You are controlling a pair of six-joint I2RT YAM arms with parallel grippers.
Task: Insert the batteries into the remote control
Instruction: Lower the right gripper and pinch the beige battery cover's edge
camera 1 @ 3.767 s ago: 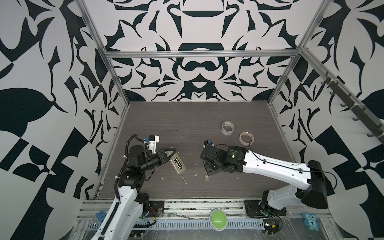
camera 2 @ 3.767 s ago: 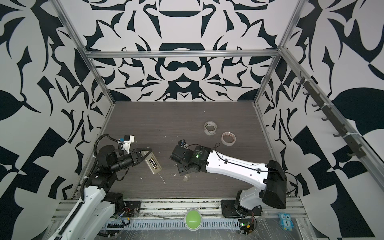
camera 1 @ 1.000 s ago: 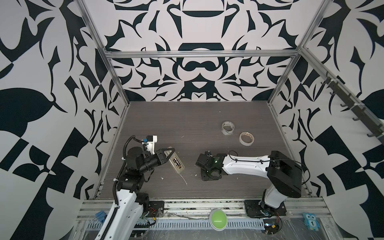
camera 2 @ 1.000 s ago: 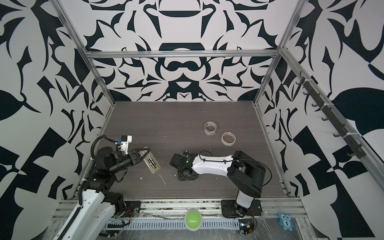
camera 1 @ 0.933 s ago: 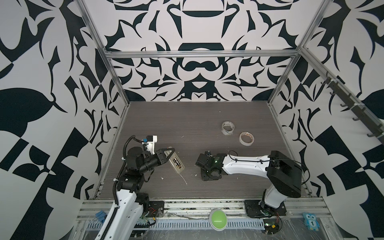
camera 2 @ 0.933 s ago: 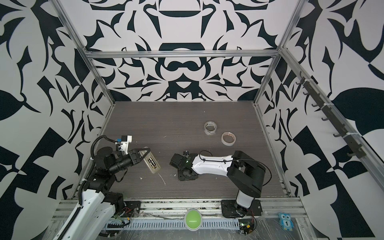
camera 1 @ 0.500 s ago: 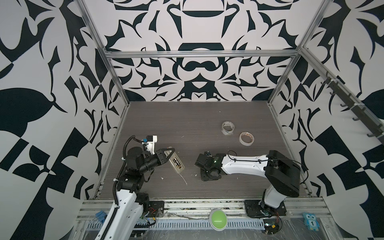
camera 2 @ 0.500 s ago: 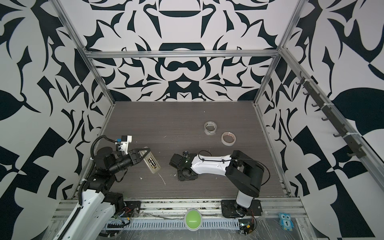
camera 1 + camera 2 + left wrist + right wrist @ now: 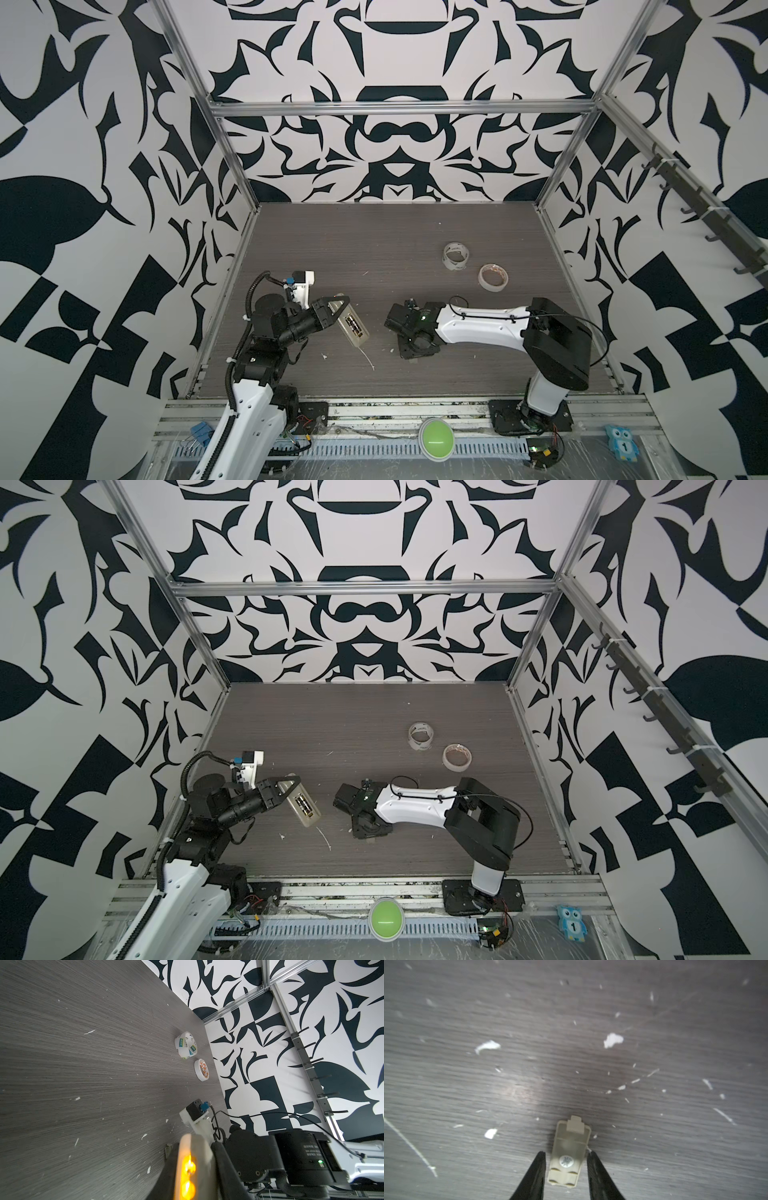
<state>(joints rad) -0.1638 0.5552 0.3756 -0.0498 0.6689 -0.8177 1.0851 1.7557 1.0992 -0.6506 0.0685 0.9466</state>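
Pinches the pale remote (image 9: 352, 329) by its end in the left claw (image 9: 338, 305), left of centre, batteries (image 9: 304, 803) in its open bay. Straddles the loose cover (image 9: 569, 1145) with the right claw (image 9: 566, 1153) spread, tape rolls (image 9: 456, 256) far off.

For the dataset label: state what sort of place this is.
Probably a robot test cell: patterned walls on an aluminium frame enclose a grey tabletop, with two arms mounted at its front.

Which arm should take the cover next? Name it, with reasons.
Right. Its gripper straddles the cover on the table, jaws open beside it. The left gripper is shut on the remote.
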